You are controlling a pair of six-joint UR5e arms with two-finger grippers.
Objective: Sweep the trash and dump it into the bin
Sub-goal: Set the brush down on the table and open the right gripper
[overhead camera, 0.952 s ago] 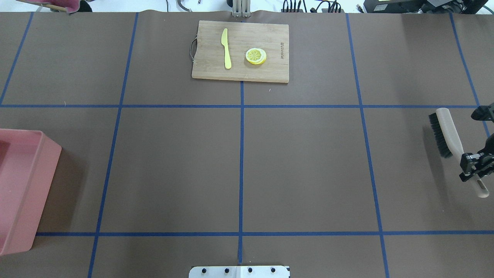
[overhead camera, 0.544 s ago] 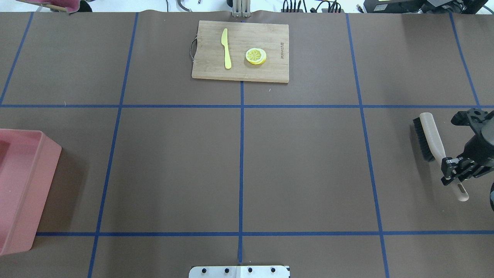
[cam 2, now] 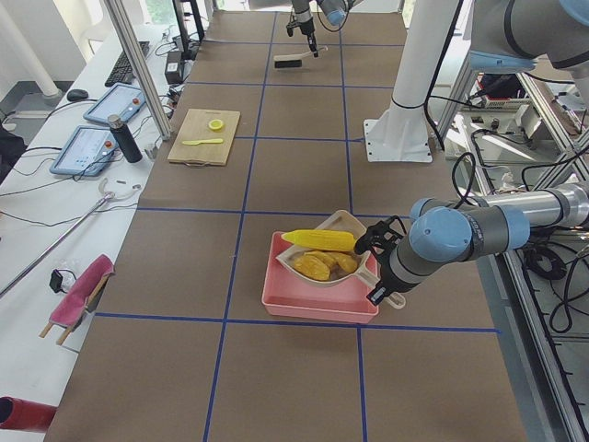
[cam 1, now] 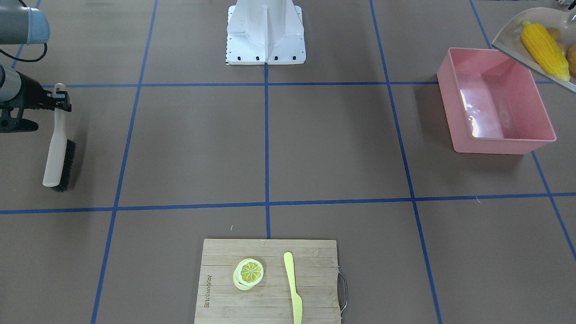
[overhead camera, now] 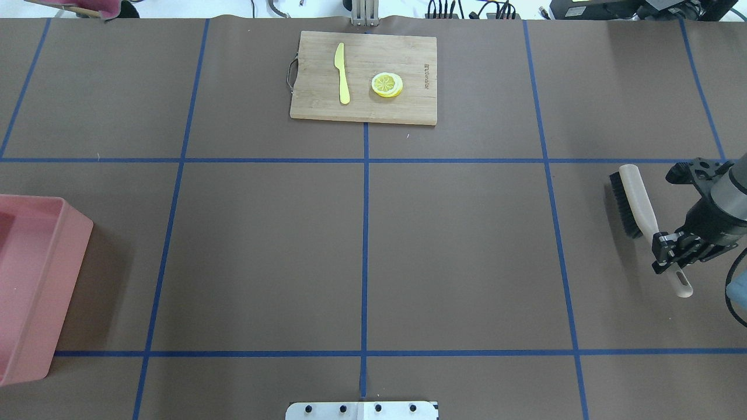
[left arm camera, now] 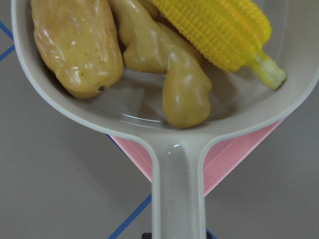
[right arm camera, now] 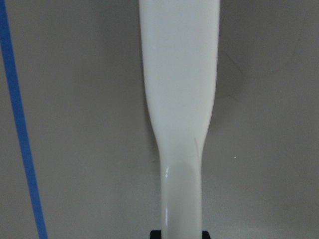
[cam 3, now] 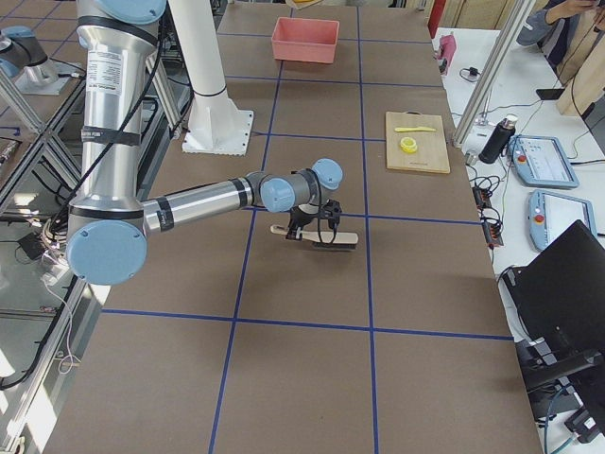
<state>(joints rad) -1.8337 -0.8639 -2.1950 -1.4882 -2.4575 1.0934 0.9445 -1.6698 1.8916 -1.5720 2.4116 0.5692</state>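
Now the beige plastic dustpan (left arm camera: 177, 164) of toy-food trash (left arm camera: 184, 84) hangs over the pink rectangular plastic bin (cam 1: 499, 146) by the counter's (overhead camera: 467, 262) left edge — left tool (cam 2: 377, 293) clamped on its handle, mouth facing away.

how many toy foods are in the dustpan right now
3 in the dustpan: potato on the wrist view's left, ginger root in the middle, corn cob on its right. Smaller pieces could hide underneath.

You've got: pink bin (cam 1: 499, 146), yellow corn cob (left arm camera: 209, 27), golden-brown potato (left arm camera: 77, 45), tan ginger root (left arm camera: 179, 84), beige dustpan (left arm camera: 177, 189), brown bench (overhead camera: 467, 245) with blue grid, cream brush (overhead camera: 639, 198), black bristles (overhead camera: 623, 205).
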